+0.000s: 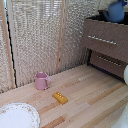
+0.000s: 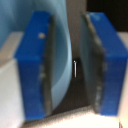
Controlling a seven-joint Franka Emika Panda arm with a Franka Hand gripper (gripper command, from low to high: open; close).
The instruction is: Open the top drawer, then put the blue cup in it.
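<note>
Overhead, the spread fingers (image 2: 70, 70) straddle the blue cup (image 1: 116, 12) in the dresser (image 1: 107, 37); top drawer (image 1: 102, 39) open.

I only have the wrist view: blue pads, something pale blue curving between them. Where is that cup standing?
Observer: The blue cup is in the open top drawer of the dark dresser, at the exterior view's upper right.
Operator: Where is the top drawer from there?
Observer: The top drawer is right around the cup, with its silver bar handle in plain sight. It is pulled out.
Operator: Is any other cup around?
Observer: Yes. A pink mug stands on the wooden surface below, well away from the dresser and near a yellow block.
</note>
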